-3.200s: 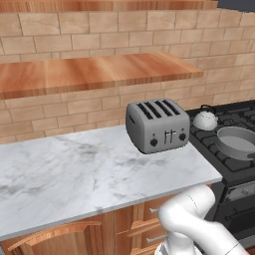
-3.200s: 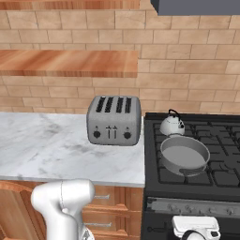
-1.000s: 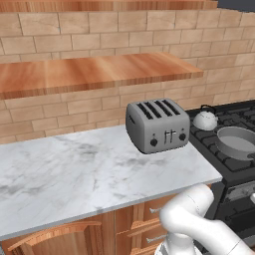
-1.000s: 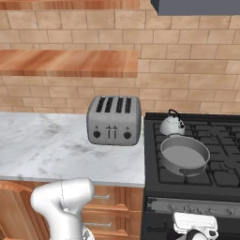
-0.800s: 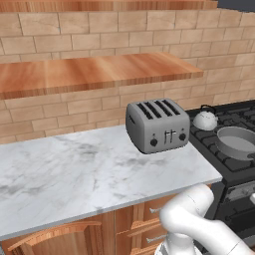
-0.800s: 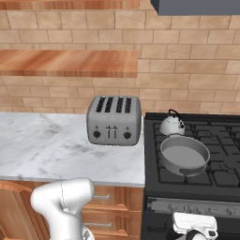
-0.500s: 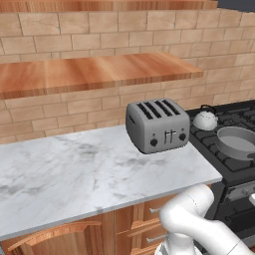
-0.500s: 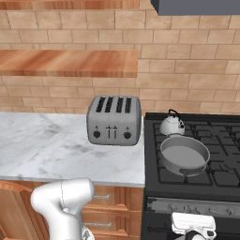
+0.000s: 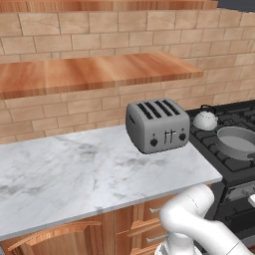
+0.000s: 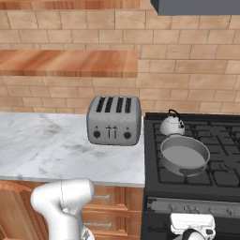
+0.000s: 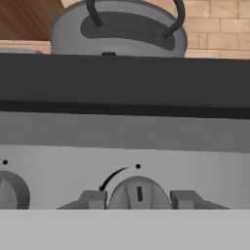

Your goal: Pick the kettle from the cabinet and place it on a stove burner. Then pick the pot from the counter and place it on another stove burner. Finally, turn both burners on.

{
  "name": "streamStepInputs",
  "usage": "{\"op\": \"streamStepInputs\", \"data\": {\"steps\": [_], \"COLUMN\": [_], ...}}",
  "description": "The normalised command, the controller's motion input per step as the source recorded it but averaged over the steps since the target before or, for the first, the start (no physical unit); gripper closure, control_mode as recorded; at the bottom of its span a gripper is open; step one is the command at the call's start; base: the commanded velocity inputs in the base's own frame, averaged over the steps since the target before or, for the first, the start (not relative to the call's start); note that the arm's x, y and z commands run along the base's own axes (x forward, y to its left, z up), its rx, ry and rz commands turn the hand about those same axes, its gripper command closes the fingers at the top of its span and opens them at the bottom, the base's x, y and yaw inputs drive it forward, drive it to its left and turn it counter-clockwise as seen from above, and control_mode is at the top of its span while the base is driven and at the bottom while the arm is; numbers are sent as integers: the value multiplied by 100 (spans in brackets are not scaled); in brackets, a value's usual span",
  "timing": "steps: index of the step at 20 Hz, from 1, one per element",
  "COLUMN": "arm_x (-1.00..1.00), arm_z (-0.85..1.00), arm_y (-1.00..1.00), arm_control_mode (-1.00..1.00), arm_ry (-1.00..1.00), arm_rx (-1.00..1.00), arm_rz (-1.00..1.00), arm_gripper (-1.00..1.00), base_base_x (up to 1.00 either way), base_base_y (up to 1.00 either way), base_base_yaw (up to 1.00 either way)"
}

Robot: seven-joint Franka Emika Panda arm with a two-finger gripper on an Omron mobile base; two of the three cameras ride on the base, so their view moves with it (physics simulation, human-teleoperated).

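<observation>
The silver kettle (image 9: 205, 119) (image 10: 171, 125) stands on a rear stove burner, and the grey pot (image 9: 238, 142) (image 10: 184, 153) (image 11: 117, 44) sits on the burner in front of it. My gripper (image 11: 139, 199) (image 10: 192, 232) hangs low at the stove's front panel. Its fingertips (image 11: 93, 199) press on either side of a round grey knob (image 11: 139, 191), whose mark points straight up. The cabinet shelf (image 9: 94, 72) (image 10: 65, 62) is bare. The marble counter (image 9: 74, 169) (image 10: 42, 140) lies left of the stove (image 10: 220, 178).
A boxy grey toaster (image 9: 157, 125) (image 10: 114, 120) stands on the counter beside the stove. A second knob (image 11: 12, 191) sits to the left on the same grey panel. Wooden cabinet fronts (image 9: 124, 224) run under the counter.
The hand has barely shifted in front of the stove. Kettle, pot and toaster have stayed where they were.
</observation>
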Motion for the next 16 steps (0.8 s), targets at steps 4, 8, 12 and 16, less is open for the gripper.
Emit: {"op": "streamStepInputs", "data": {"steps": [4,8,12,16], "arm_x": [-6,-10,-14,-15], "arm_z": [0,0,0,0], "arm_y": [0,0,0,0], "arm_control_mode": [-100,-100,-100,-100], "arm_ry": [-2,-3,-4,-4], "arm_rx": [-22,-24,-26,-27], "arm_rz": [3,3,3,4], "arm_gripper": [100,100,100,100], "base_base_x": [0,0,0,0], "base_base_y": [0,0,0,0], "base_base_yaw": [0,0,0,0]}}
